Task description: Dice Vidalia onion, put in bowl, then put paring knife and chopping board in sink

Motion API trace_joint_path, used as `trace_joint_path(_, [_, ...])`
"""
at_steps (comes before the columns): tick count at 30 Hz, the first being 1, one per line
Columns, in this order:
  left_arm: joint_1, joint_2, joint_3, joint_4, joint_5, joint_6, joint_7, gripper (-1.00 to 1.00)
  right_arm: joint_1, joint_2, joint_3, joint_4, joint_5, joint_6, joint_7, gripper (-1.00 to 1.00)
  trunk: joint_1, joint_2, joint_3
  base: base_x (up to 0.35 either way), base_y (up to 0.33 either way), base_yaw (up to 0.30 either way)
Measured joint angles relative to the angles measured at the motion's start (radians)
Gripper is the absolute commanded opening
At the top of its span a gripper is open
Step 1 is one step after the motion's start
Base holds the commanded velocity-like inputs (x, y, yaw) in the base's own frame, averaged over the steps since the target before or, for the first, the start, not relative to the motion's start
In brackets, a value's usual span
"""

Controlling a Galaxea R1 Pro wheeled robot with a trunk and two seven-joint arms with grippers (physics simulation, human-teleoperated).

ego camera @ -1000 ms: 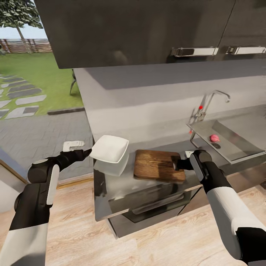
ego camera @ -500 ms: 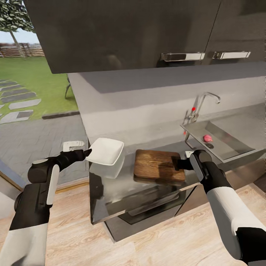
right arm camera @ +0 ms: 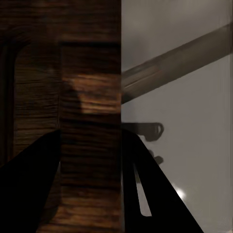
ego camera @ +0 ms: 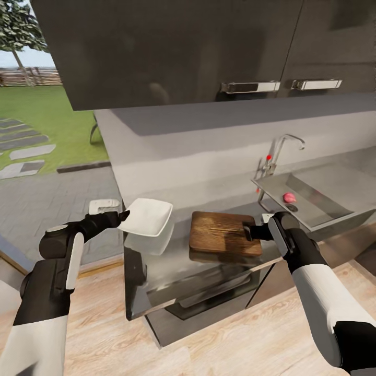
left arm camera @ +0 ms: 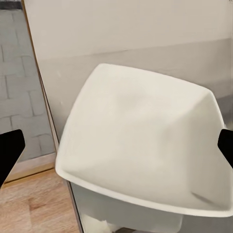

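The dark brown wooden chopping board (ego camera: 224, 233) is carried above the grey countertop (ego camera: 156, 277), the right gripper (ego camera: 249, 231) clamped on its edge nearest the steel sink (ego camera: 313, 201). Beyond the board's other end, the left gripper (ego camera: 123, 215) is open beside the white squarish bowl (ego camera: 145, 216). The small pinkish-red Vidalia onion (ego camera: 289, 197) lies in the sink. The onion looks round, smooth and prone to rolling; a grip across its middle seems best.

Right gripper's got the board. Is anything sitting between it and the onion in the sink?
Nothing visible blocks it. The right gripper clamps the chopping board by its right edge; the Vidalia onion lies in the sink basin beside the drain, beyond and to the right. Between them shows only bare countertop and the sink's steel drainboard.
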Motion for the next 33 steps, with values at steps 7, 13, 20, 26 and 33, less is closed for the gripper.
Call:
trace_joint_path(7, [0.0, 0.0, 0.0, 0.0, 0.0, 0.0, 0.0, 1.0, 0.0, 0.0, 0.0, 0.0, 0.0, 0.0, 0.0, -1.0, 0.0, 0.0, 0.011, 0.0, 0.0, -0.001])
trace_joint_path(13, [0.0, 0.0, 0.0, 0.0, 0.0, 0.0, 0.0, 1.0, 0.0, 0.0, 0.0, 0.0, 0.0, 0.0, 0.0, -1.0, 0.0, 0.0, 0.02, 0.0, 0.0, 0.0])
trace_joint_path(20, [0.0, 0.0, 0.0, 0.0, 0.0, 0.0, 0.0, 1.0, 0.0, 0.0, 0.0, 0.0, 0.0, 0.0, 0.0, -1.0, 0.0, 0.0, 0.032, 0.0, 0.0, 0.0])
trace_joint_path(26, [0.0, 0.0, 0.0, 0.0, 0.0, 0.0, 0.0, 1.0, 0.0, 0.0, 0.0, 0.0, 0.0, 0.0, 0.0, -1.0, 0.0, 0.0, 0.041, 0.0, 0.0, 0.0])
trace_joint_path(33, [0.0, 0.0, 0.0, 0.0, 0.0, 0.0, 0.0, 1.0, 0.0, 0.0, 0.0, 0.0, -0.004, 0.0, 0.0, -1.0, 0.0, 0.0, 0.051, 0.0, -0.065, 0.0])
